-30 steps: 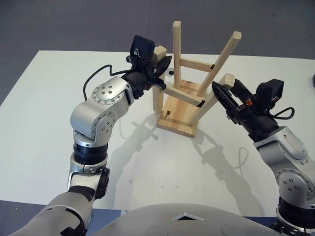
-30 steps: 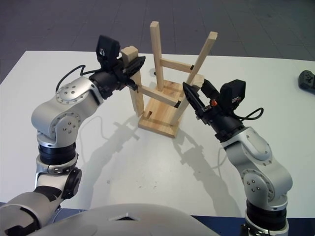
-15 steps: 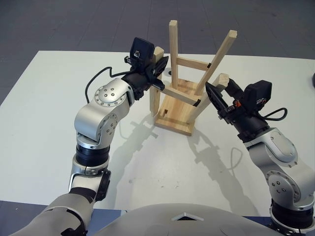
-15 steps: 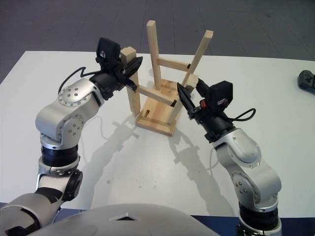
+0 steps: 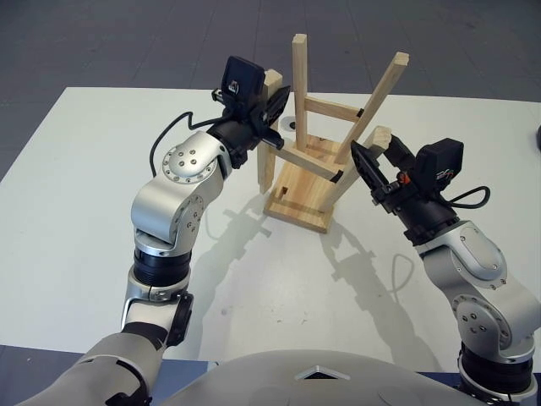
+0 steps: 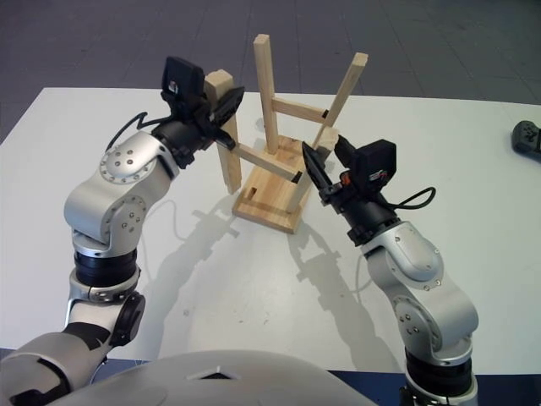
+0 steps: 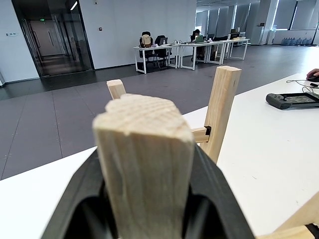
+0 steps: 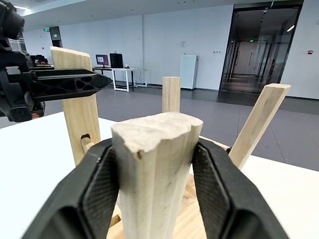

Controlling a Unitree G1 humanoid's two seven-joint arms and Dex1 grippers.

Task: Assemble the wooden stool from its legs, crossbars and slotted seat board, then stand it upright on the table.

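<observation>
From the left eye we see the stool (image 5: 308, 178) upside down near the middle of the white bench (image 5: 76, 194), its seat board (image 5: 300, 207) underneath and its four legs pointing up; we cannot tell whether the board lies flat. The left tool (image 5: 275, 114) is clamped on the top of the left leg (image 5: 268, 165), and the right tool (image 5: 372, 152) grasps the right leg (image 5: 359, 173) just under its end. Beyond the bench lies a dark grey tiled floor (image 5: 127, 42). From the right eye the same scene shows, and a dark controller (image 6: 528, 135) lies at the far right edge of the bench, well apart from the stool. In the left wrist view the rough end of the left leg sits between the black fingers (image 7: 75, 199), with two other legs behind it, and farther back an office with white desks (image 7: 199, 50) and a glass doorway (image 7: 55, 37). In the right wrist view the right leg is pressed between both fingers (image 8: 99, 184), the left tool shows beyond on its own leg, and white walls and dark doors stand behind.
</observation>
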